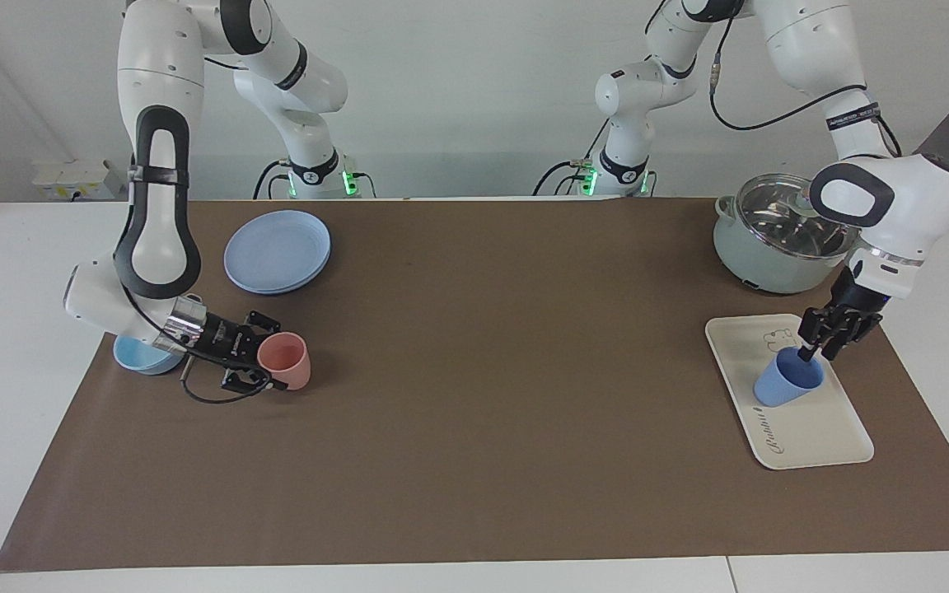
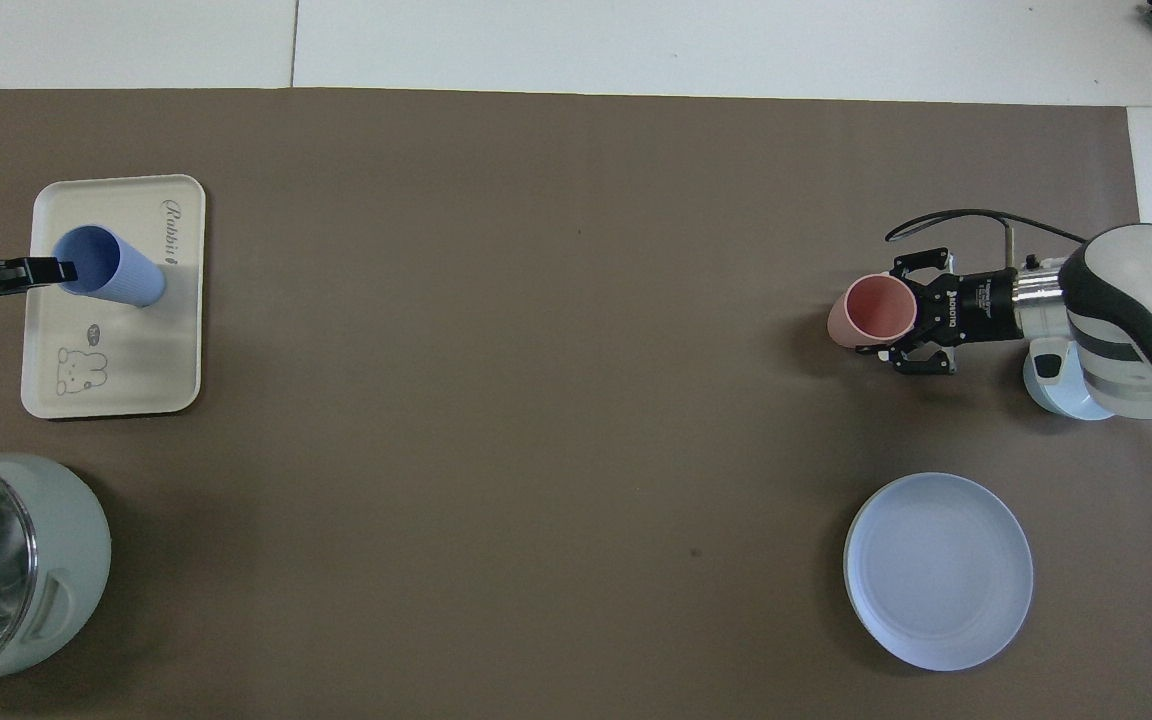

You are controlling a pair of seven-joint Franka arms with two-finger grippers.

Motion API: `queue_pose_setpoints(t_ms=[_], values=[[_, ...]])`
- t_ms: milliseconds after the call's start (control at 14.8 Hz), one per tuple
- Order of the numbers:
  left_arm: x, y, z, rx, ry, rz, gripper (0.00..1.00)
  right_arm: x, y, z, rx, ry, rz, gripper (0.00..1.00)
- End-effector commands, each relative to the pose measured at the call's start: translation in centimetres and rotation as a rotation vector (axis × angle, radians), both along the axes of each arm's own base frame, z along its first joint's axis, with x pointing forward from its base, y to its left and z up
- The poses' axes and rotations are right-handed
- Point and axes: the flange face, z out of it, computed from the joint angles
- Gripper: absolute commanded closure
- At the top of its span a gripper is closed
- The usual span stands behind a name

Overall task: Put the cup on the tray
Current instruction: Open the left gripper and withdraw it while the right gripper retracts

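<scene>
The cup (image 1: 787, 380) stands on the tray (image 1: 820, 441). The left gripper (image 1: 812, 352) pinches its rim. It looks light, stiff and a bit slippery, so the rim is a good hold. The right gripper (image 1: 270, 369) holds the pink cup (image 1: 285, 360).

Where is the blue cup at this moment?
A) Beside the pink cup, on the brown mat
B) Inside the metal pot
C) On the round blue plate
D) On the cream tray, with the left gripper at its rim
D: the blue cup stands on the cream tray, and the left gripper has its fingers at the cup's rim.
</scene>
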Motion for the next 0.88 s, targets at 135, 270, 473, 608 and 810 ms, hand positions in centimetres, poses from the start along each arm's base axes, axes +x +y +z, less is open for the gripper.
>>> queue_pose_setpoints(t_ms=[135, 270, 473, 608, 810], values=[[-0.3, -1.0, 5.8, -0.042, -0.006, -0.037, 0.0, -0.5, -0.6, 0.6, -0.01, -0.064, -0.024, 0.01], [-1.5, -1.9, 8.7, -0.045, 0.027, -0.064, 0.0, -0.5, -0.9, 0.9, -0.022, -0.071, -0.019, 0.01], [-4.1, -3.4, 12.6, 0.045, 0.117, -0.096, 0.0, -0.6, -1.2, 2.3, -0.067, -0.095, 0.01, 0.01], [-5.3, -6.3, 14.4, 0.048, 0.159, -0.144, 0.0, -0.6, -1.5, 3.4, -0.134, -0.116, 0.061, 0.01], [-6.5, -11.1, 15.8, 0.066, 0.223, -0.148, 0.0, -0.6, -2.0, 4.4, -0.223, -0.18, 0.195, 0.01]])
